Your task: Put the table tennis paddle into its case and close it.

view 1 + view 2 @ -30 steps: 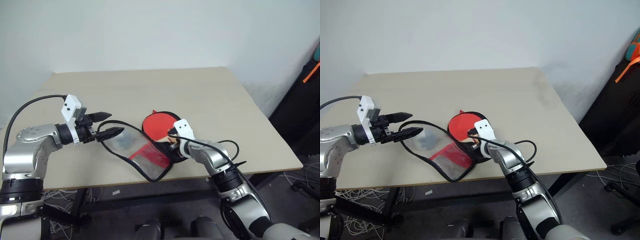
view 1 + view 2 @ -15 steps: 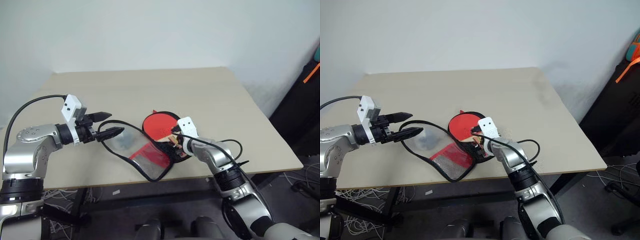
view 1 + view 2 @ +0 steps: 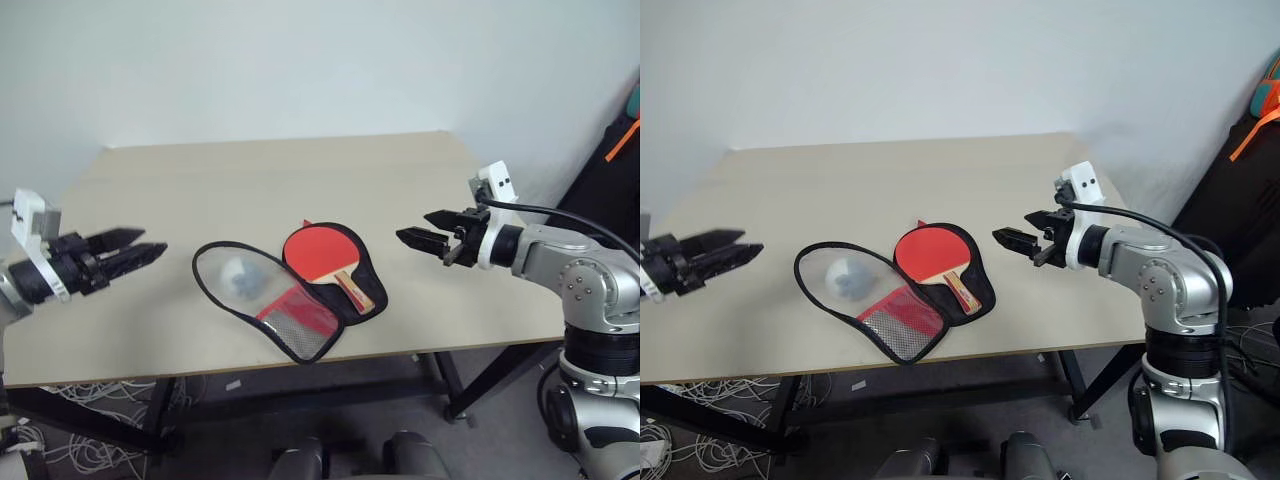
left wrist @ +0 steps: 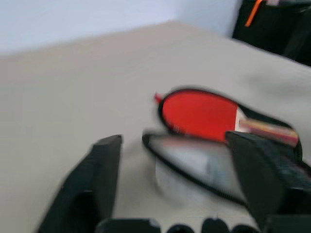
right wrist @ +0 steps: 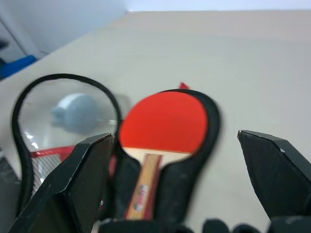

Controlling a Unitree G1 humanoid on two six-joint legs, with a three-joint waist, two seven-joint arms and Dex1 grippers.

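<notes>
Round red rubber-faced paddle (image 3: pixel 322 251) with light wooden handle lying in the black-lined half of the open paddle-shaped zip case (image 3: pixel 300 345), well apart from both sets of fingers and between them. Other flap with clear panel and red mesh spread flat beside it on the beige table (image 3: pixel 250 170). Left gripper (image 3: pixel 133 246) parted, empty. Right gripper (image 3: pixel 421 228) spread wide, empty.
</notes>
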